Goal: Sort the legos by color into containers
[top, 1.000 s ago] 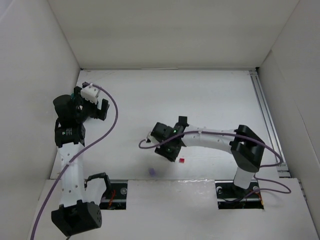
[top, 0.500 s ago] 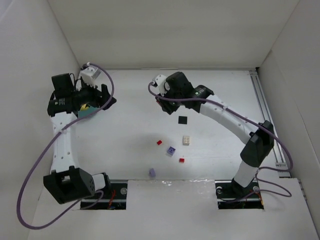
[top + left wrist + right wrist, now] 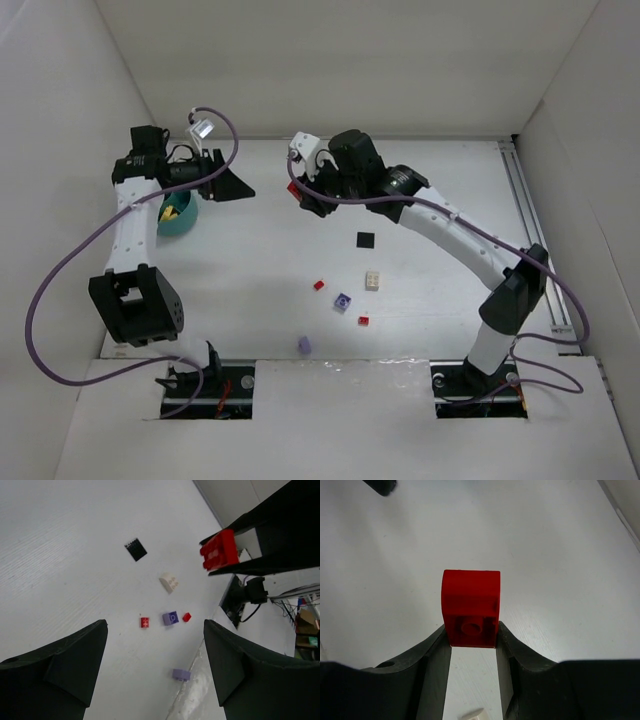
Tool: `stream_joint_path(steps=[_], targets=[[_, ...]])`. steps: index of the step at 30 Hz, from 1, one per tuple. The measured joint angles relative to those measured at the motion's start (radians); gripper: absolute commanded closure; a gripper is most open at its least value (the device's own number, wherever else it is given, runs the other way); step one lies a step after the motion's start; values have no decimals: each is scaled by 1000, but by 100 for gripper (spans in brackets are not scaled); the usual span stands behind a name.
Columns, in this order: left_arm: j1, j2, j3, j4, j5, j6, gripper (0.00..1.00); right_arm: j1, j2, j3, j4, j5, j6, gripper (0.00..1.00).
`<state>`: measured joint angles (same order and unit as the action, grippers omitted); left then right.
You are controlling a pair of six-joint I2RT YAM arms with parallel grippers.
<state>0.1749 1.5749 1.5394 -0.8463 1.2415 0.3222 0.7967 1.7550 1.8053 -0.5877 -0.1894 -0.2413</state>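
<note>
The right wrist view shows the right gripper (image 3: 471,630) clamped on a red brick (image 3: 471,607), its hollow underside facing the camera. The left wrist view shows the left gripper (image 3: 155,625) spread wide. Nearest lies a lilac brick (image 3: 304,344), then a cream brick (image 3: 372,281) and a black square (image 3: 366,239), with open table (image 3: 230,290) at their 9 o'clock. The top view alone shows the teal bowl (image 3: 183,222) at 10 o'clock by the left wall, the held brick off at its 3 o'clock.
</note>
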Motion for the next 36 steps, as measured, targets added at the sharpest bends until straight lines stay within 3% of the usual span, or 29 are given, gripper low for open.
stream_joint_path(steps=[7,19,26,36], targets=[[-89,-3,3,140,41,-141,27,65,29,8,11,-21,-43,78],[-181,-3,0,220,44,-211,28,82,39,38,1,1,-87,77],[-197,-3,-12,217,49,-208,40,89,39,38,1,29,-109,77],[-210,-3,-28,206,56,-195,48,97,39,38,5,66,-132,76]])
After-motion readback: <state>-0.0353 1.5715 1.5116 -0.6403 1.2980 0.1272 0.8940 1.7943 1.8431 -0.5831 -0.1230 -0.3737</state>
